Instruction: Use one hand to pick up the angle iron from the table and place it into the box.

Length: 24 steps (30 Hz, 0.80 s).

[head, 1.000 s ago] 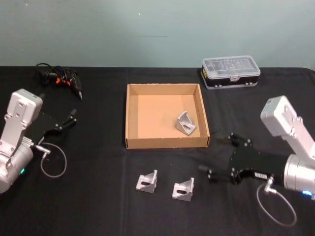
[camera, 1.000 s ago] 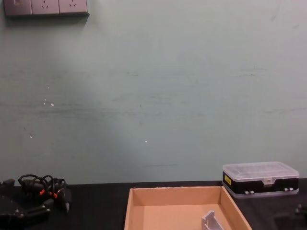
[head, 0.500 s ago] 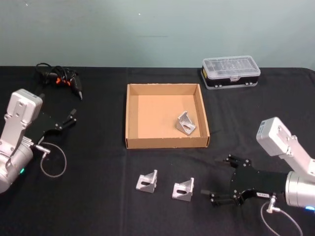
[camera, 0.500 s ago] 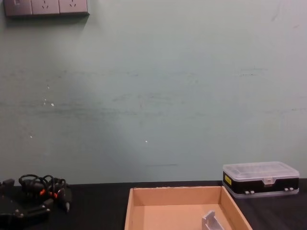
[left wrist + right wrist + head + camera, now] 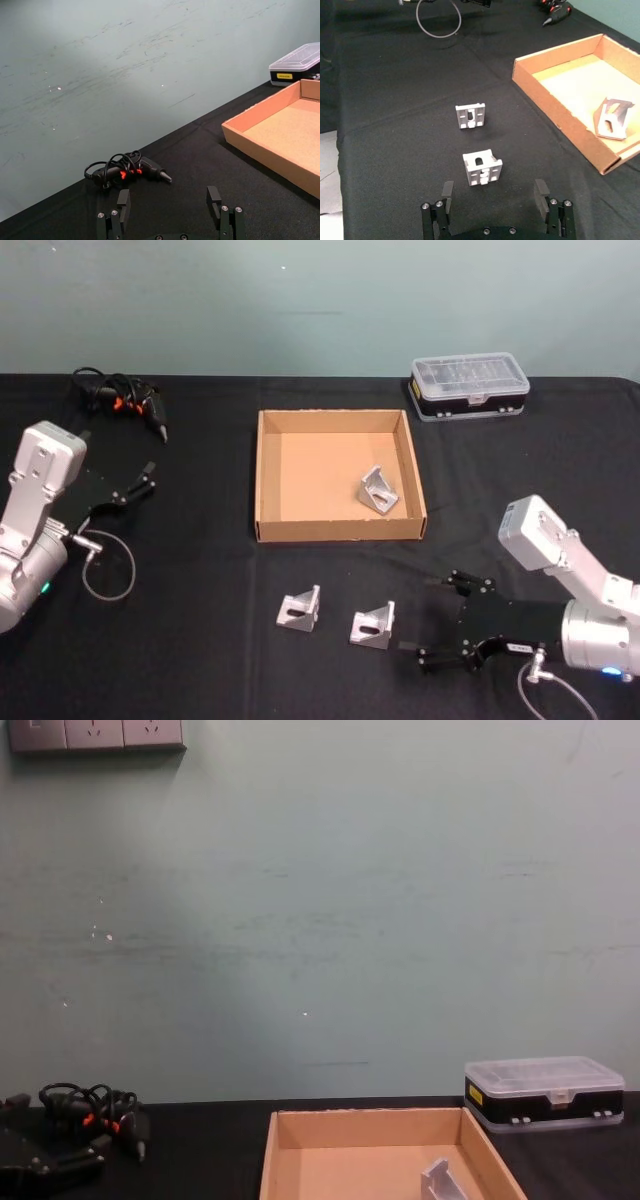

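Two silver angle irons lie on the black table point(image 5: 200, 570) in front of the box: one on the left point(image 5: 299, 609) point(image 5: 470, 116) and one on the right point(image 5: 372, 624) point(image 5: 482, 169). A third angle iron point(image 5: 378, 490) point(image 5: 611, 119) point(image 5: 438, 1178) rests inside the tan box point(image 5: 338, 531) point(image 5: 555, 112) point(image 5: 290, 1150) near its right wall. My right gripper point(image 5: 432, 622) point(image 5: 493, 195) hangs open just right of the right-hand angle iron, pointing at it, with nothing between its fingers. My left gripper point(image 5: 140, 483) point(image 5: 168, 200) is parked open at the table's left.
A clear-lidded black case point(image 5: 469, 386) point(image 5: 545, 1093) point(image 5: 297, 62) stands behind the box on the right. A black tool with an orange-marked cable point(image 5: 125, 400) point(image 5: 127, 170) point(image 5: 95, 1110) lies at the back left. A grey cable loop point(image 5: 108, 565) lies by my left arm.
My right gripper has come down toward the table and shifted a little left, ending beside the right-hand angle iron. The left arm has stayed still.
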{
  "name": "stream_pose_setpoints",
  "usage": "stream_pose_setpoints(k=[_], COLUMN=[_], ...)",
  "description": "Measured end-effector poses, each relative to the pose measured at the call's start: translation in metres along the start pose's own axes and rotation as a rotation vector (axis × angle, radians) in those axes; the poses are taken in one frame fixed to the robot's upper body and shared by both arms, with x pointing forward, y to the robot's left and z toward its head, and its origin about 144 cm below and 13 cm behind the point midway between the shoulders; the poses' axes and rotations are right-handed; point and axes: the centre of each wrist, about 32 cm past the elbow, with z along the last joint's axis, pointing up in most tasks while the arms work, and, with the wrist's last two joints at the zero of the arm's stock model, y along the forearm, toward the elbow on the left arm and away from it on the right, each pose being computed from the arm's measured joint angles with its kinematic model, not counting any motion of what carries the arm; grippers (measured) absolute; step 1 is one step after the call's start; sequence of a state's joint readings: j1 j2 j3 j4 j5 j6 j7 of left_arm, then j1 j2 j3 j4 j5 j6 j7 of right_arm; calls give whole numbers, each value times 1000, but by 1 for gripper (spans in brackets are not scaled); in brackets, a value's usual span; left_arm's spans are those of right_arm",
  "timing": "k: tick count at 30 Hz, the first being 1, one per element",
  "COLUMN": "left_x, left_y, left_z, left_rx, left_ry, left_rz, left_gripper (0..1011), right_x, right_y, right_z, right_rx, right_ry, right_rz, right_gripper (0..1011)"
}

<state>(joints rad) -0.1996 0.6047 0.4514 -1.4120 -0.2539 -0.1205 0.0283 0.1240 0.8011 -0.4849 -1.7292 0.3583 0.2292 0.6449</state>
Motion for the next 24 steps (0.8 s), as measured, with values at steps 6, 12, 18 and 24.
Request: stream_pose_setpoints(k=[6,12,18,24], left_x=[0,0,0,0], left_y=[0,0,0,0], left_z=[0,0,0,0], left_rx=[0,0,0,0], left_ry=[0,0,0,0], left_rz=[0,0,0,0], left_gripper=[1000,1000,1000,1000], right_x=[1,0,1,2], right_y=[9,18,28,35], right_z=[-1,-1,1,2], right_rx=[-6,-14,-20,-22], right_ry=[-1,-5,-12,-14], right_rz=[15,31,48,54], right_gripper=[1004,1004,1004,1004])
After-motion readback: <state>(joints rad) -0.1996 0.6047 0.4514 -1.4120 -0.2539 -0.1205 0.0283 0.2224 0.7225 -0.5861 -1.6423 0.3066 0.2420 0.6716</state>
